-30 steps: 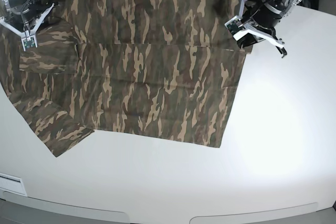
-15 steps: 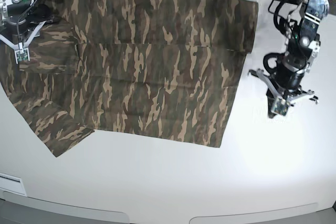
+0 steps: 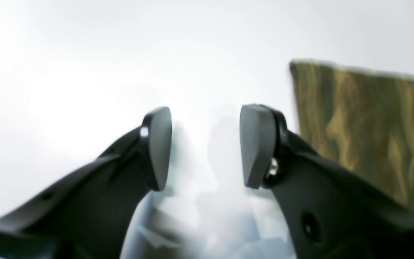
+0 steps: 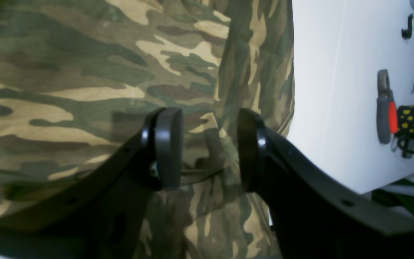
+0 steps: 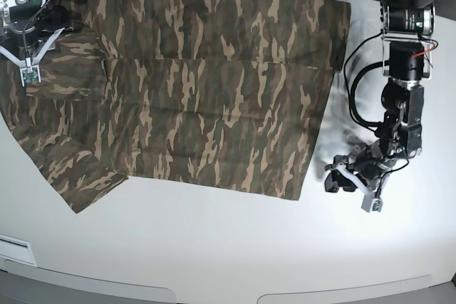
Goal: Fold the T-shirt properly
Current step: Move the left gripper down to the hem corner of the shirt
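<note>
Cloth filled the base view: the T-shirt (image 5: pixel 192 83) lay spread over the desk (image 5: pixel 235 247), reaching from nine o'clock to one o'clock. The left gripper (image 5: pixel 353 179) hung low at four o'clock, near the hem corner; the right gripper (image 5: pixel 28 58) sat at ten o'clock.

Left wrist view, blurred: fingers (image 3: pixel 158 147) were spread, empty, over bare desk, shirt corner at two o'clock.

Right wrist view: fingers (image 4: pixel 169 147) spread above cloth, pinching nothing.

Likely step: approaching corners; next, pinching them. The collar stayed unseen.

White table (image 5: pixel 214 247) with camouflage T-shirt (image 5: pixel 199 90) spread flat across its far half
</note>
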